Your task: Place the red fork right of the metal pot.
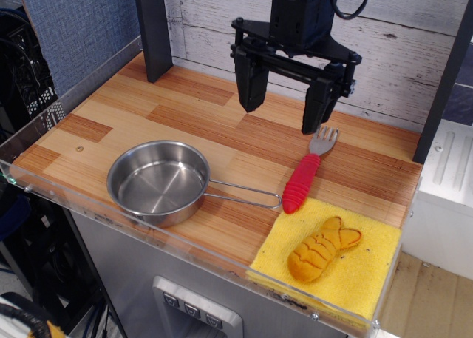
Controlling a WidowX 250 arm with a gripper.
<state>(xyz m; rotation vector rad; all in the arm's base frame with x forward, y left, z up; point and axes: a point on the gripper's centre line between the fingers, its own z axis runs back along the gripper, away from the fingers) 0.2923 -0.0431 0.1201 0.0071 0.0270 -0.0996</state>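
Observation:
The red fork (304, 178) lies flat on the wooden table, ribbed red handle toward the front, silver tines toward the back. It sits just right of the end of the wire handle of the metal pot (158, 181), which stands at the front left, empty. My gripper (281, 117) hangs open and empty above the table, behind and a little left of the fork. Its right finger (313, 107) is above and just left of the tines, clear of them.
A yellow sponge cloth (369, 268) lies at the front right corner with an orange fish-shaped toy (322, 248) on it, just in front of the fork's handle. A dark post (152, 29) stands at the back left. A clear plastic rim edges the table's front.

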